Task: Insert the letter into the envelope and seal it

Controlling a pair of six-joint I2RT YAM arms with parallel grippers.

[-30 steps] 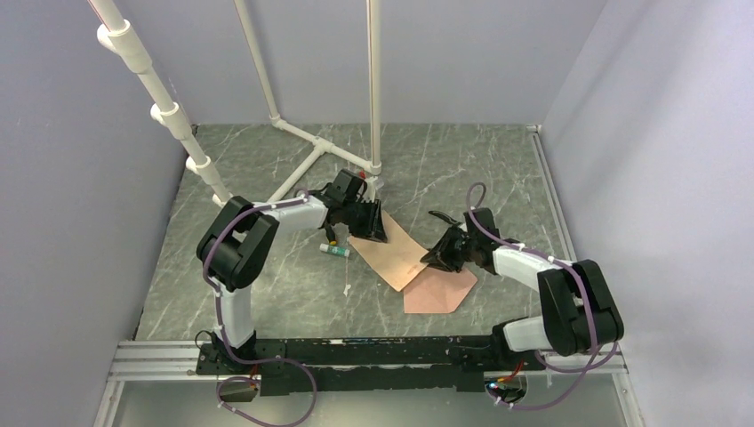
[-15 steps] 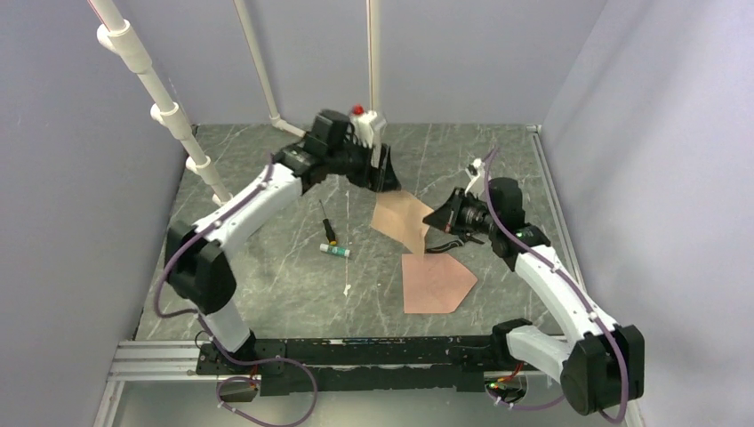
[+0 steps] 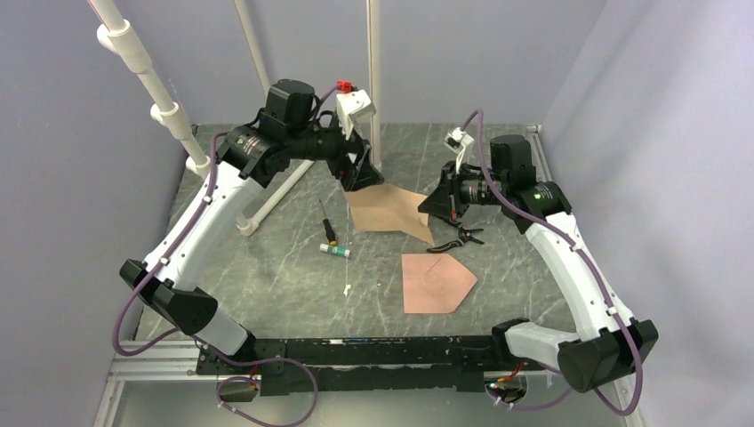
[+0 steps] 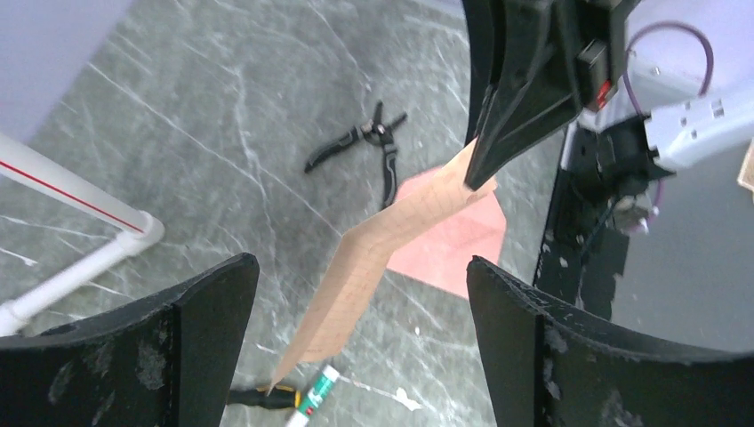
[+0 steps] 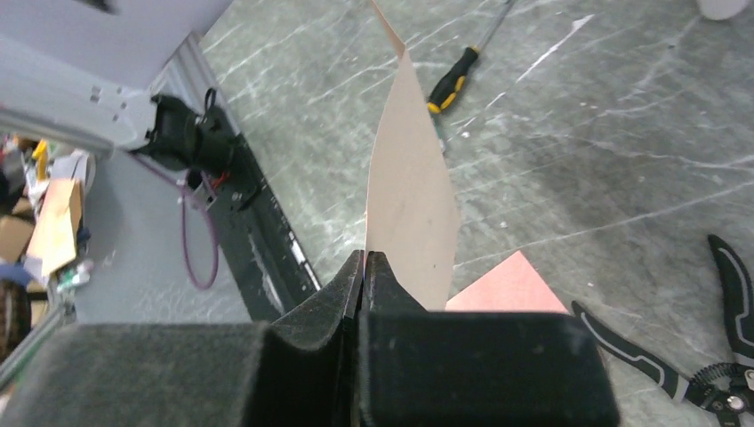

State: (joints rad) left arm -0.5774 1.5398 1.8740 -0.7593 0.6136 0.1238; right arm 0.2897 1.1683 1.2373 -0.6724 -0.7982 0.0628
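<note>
The pale tan letter hangs above the table, bent along its length. My right gripper is shut on its right edge; in the right wrist view the letter stands up edge-on from the closed right gripper. My left gripper is raised at the sheet's far left corner and stands wide open. In the left wrist view the letter shows beyond the left gripper, untouched. The salmon-pink envelope lies flat on the table, also seen as envelope and envelope.
A screwdriver and a glue stick lie left of the sheet. Black pliers lie under the right arm. White pipe framing crosses the back left. Walls close in on three sides.
Both arms have risen and moved back. The left gripper opened and let go of the letter. The right gripper shut on the sheet and lifted it off the table. The envelope stayed put.
</note>
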